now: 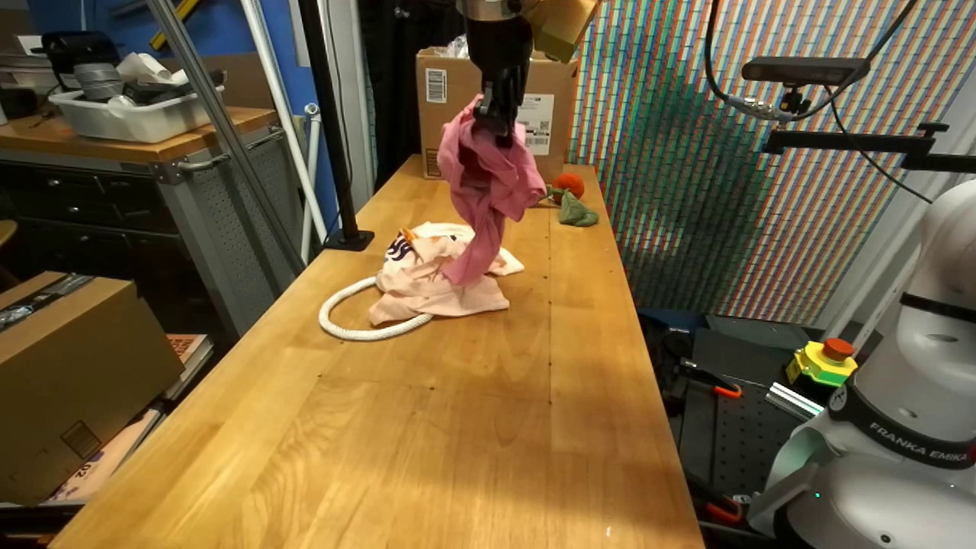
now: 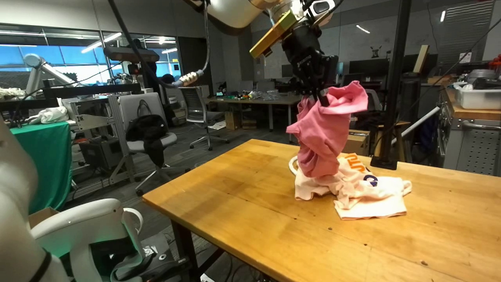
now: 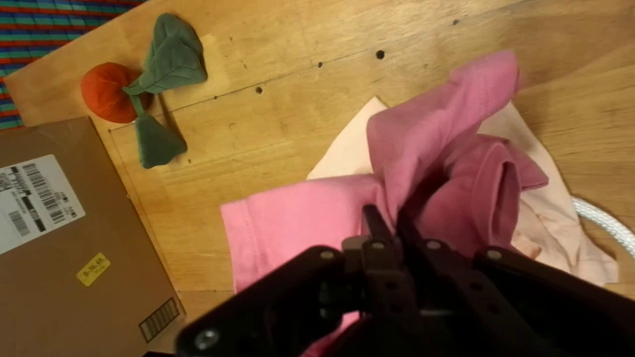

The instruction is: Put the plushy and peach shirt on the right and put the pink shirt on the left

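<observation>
The pink shirt [image 1: 492, 179] hangs in the air, bunched at its top, with my gripper [image 1: 499, 130] shut on it. In the wrist view the fingertips [image 3: 373, 218] pinch a fold of the pink shirt [image 3: 297, 210]. Below it the peach shirt [image 2: 372, 205] lies crumpled on the table, partly covered by the hanging cloth. Whether the pink shirt's lower end touches it I cannot tell. The plushy [image 3: 111, 92], an orange ball with green leaves, rests at the table's far end, apart from the shirts; it shows in an exterior view as well [image 1: 568, 185].
A white cord loop [image 1: 374, 334] sticks out from beside the peach shirt. At the far end stands a cardboard box [image 1: 450, 88], near the plushy. A black pole [image 1: 339, 152] rises from the table's edge close to the peach shirt. The wooden table [image 1: 427, 457] stretches toward the camera.
</observation>
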### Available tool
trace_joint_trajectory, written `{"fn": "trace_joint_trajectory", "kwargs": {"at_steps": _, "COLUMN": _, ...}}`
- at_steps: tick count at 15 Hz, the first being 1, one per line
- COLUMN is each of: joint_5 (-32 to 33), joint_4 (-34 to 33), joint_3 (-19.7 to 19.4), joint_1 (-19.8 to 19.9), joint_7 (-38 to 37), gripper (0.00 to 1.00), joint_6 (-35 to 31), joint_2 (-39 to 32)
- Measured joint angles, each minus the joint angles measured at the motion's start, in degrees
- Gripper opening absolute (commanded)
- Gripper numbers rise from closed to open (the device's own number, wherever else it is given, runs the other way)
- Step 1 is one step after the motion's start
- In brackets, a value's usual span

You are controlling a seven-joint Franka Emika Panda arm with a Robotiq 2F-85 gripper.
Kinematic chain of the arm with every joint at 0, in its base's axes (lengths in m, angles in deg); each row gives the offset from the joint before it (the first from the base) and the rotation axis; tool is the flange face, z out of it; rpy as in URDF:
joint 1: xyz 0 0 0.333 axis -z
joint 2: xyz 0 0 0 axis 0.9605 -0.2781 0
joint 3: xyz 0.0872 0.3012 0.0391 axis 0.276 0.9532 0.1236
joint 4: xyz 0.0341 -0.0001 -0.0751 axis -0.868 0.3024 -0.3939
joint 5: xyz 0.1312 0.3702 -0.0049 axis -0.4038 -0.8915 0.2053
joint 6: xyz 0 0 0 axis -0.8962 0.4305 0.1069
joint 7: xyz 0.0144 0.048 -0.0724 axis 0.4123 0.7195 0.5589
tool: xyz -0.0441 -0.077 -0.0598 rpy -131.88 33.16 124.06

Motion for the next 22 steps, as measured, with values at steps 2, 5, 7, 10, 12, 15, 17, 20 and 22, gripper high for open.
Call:
{"fn": "trace_joint_trajectory", "kwargs": {"at_steps": 2, "joint_5": -5.40, "joint_4": 0.01, "joint_3": -0.01, "joint_1": 0.00, "joint_7": 4.90, "gripper": 0.07, "joint_6": 0.00, "joint_2": 0.38}}
{"fn": "trace_joint_trajectory", "kwargs": {"at_steps": 5, "joint_5": -14.34, "joint_4": 0.06, "joint_3": -0.01, "joint_1": -0.01, "joint_7": 13.63, "gripper": 0.07, "joint_6": 0.89, "joint_2": 0.97}}
{"fn": "trace_joint_trajectory", "kwargs": {"at_steps": 7, "joint_5": -19.50, "joint_4": 0.07, "joint_3": -0.02, "joint_1": -0.02, "joint_7": 19.09, "gripper": 0.07, "joint_6": 2.73, "joint_2": 1.07}}
{"fn": "trace_joint_trajectory", "kwargs": {"at_steps": 10, "joint_5": -25.67, "joint_4": 0.38, "joint_3": 0.01, "joint_1": -0.14, "joint_7": 26.51, "gripper": 0.07, "joint_6": 7.02, "joint_2": 0.99}}
{"fn": "trace_joint_trajectory", "kwargs": {"at_steps": 12, "joint_5": -29.05, "joint_4": 0.95, "joint_3": 0.11, "joint_1": -0.31, "joint_7": 31.27, "gripper": 0.07, "joint_6": 9.53, "joint_2": 0.76}}
{"fn": "trace_joint_trajectory", "kwargs": {"at_steps": 15, "joint_5": -33.67, "joint_4": 2.19, "joint_3": 0.54, "joint_1": -0.86, "joint_7": 38.05, "gripper": 0.07, "joint_6": 11.33, "joint_2": -0.06}}
{"fn": "trace_joint_trajectory", "kwargs": {"at_steps": 17, "joint_5": -36.71, "joint_4": 2.93, "joint_3": 1.06, "joint_1": -1.38, "joint_7": 42.39, "gripper": 0.07, "joint_6": 11.72, "joint_2": -1.25}}
{"fn": "trace_joint_trajectory", "kwargs": {"at_steps": 20, "joint_5": -41.49, "joint_4": 3.20, "joint_3": 2.28, "joint_1": -2.21, "joint_7": 48.76, "gripper": 0.07, "joint_6": 11.95, "joint_2": -3.96}}
{"fn": "trace_joint_trajectory", "kwargs": {"at_steps": 22, "joint_5": -44.68, "joint_4": 3.16, "joint_3": 3.20, "joint_1": -2.49, "joint_7": 52.73, "gripper": 0.07, "joint_6": 12.48, "joint_2": -5.73}}
